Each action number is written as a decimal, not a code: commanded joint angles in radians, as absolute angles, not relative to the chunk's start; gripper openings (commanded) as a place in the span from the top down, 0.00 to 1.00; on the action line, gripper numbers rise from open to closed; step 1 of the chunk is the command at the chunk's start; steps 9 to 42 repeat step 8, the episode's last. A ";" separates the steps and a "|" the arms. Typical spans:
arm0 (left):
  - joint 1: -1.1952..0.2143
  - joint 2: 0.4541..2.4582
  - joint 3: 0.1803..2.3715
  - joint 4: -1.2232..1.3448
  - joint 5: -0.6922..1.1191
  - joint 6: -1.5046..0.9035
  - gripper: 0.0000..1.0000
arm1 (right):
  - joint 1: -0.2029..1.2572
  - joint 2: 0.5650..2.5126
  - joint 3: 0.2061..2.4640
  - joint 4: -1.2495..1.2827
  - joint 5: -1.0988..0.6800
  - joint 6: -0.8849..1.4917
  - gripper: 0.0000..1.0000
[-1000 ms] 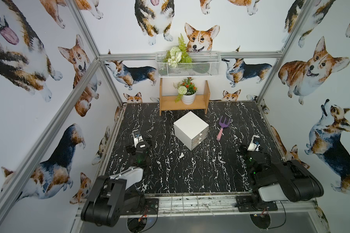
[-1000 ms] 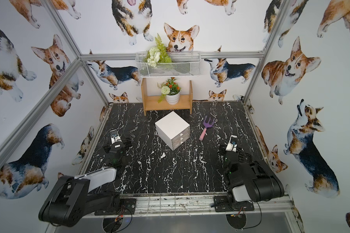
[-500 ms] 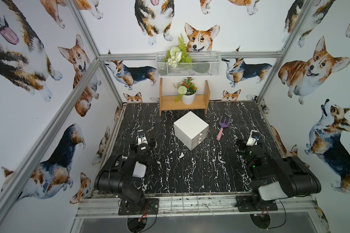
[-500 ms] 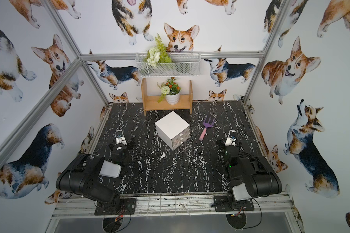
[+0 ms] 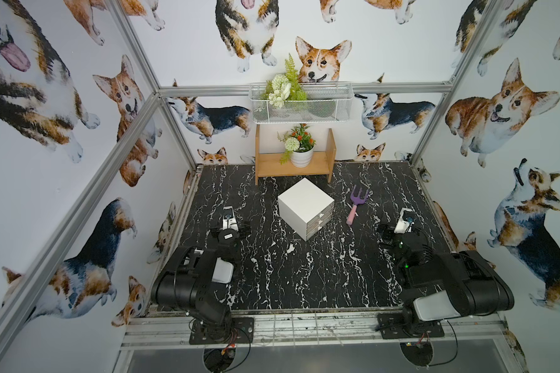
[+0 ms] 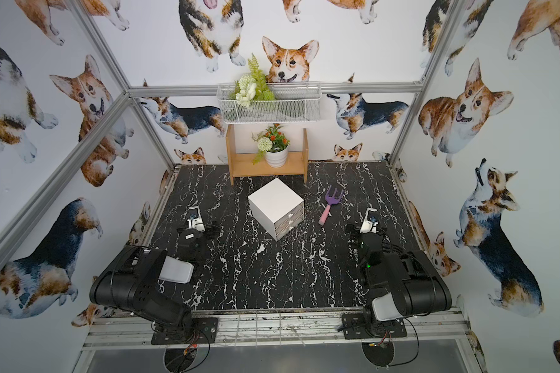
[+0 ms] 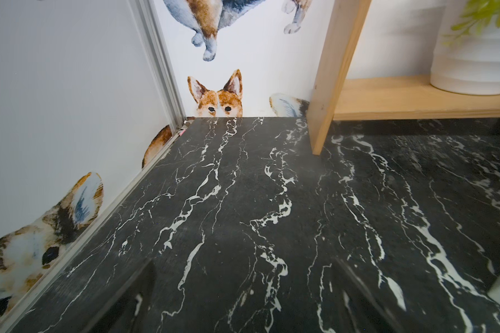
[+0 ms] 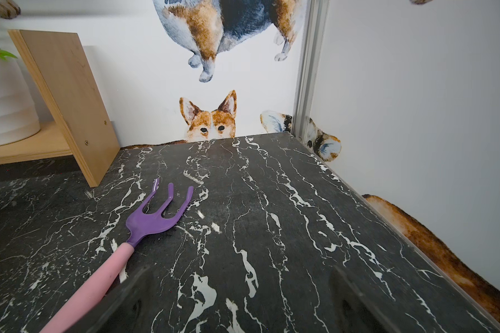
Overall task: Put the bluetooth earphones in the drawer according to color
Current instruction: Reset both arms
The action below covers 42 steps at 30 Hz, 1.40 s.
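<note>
The fingers of the left claw [image 7: 243, 266] and right claw [image 8: 241, 272] are dark blurs, cut off at the frame edge. The toy fork [image 8: 153, 219] has its pink handle end cut off beside the right claw. Ahead of the left claw, the white pot [image 7: 474, 57] is cropped. Labels on the drawer [image 5: 306, 206] are too small to read.

Robot test cell, aluminium frame [image 5: 401, 87], corgi-print walls [image 5: 29, 193]

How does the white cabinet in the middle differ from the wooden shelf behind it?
The drawer cabinet is a closed white cube with three shut drawers; the wooden shelf is open and tan. The cabinet stands mid-table at an angle, top bare; the shelf sits square against the back wall, holding a potted plant. Both rest on the black table.
</note>
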<state>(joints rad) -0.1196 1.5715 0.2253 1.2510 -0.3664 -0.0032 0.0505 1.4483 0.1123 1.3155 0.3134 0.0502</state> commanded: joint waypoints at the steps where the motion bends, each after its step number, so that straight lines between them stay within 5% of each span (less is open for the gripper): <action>1: -0.120 1.574 0.222 1.301 -0.385 0.012 0.00 | 0.051 1.449 0.116 1.322 0.309 0.056 0.00; 42: -0.120 1.574 0.223 1.301 -0.385 0.012 0.00 | 0.035 1.450 0.126 1.302 0.270 0.064 0.00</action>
